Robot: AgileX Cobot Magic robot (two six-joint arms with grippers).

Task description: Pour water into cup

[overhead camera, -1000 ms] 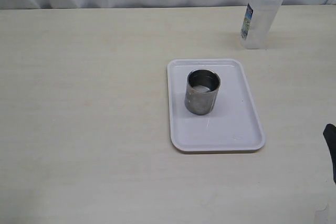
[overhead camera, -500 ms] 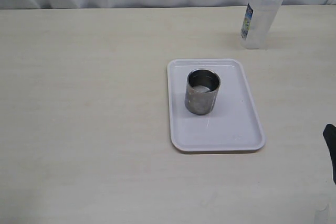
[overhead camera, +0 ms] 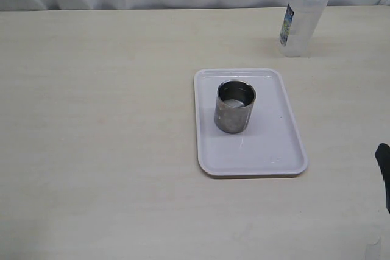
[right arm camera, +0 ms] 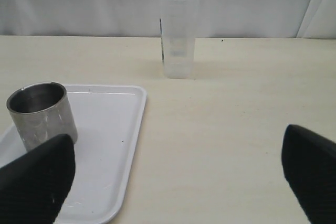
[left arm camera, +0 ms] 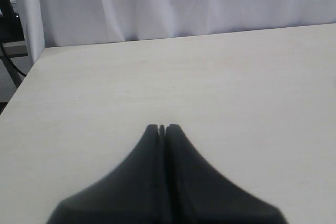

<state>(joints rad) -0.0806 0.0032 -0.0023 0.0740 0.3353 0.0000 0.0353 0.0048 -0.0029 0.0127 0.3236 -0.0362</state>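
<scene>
Your right gripper [right arm camera: 177, 132] stands wide open, the left gripper [left arm camera: 162, 128] pinched shut. The translucent plastic pitcher [right arm camera: 178, 30] stands upright beyond the white tray [right arm camera: 110, 145], well apart from the steel cup [right arm camera: 42, 111] on it. Expect a light, thin, slippery wall: grip mid-body, gently; its water is too faint to see.

Pincer [right arm camera: 177, 142] spread wide; cup [right arm camera: 42, 111] stands on tray [right arm camera: 113, 145], pitcher [right arm camera: 178, 30] beyond.

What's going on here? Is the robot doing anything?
Nothing is being held right now. The steel cup stands upright on the white tray, and the plastic pitcher stands by itself on the table beyond the tray. The right tool is open, facing them both. The left tool is shut over bare table.
</scene>
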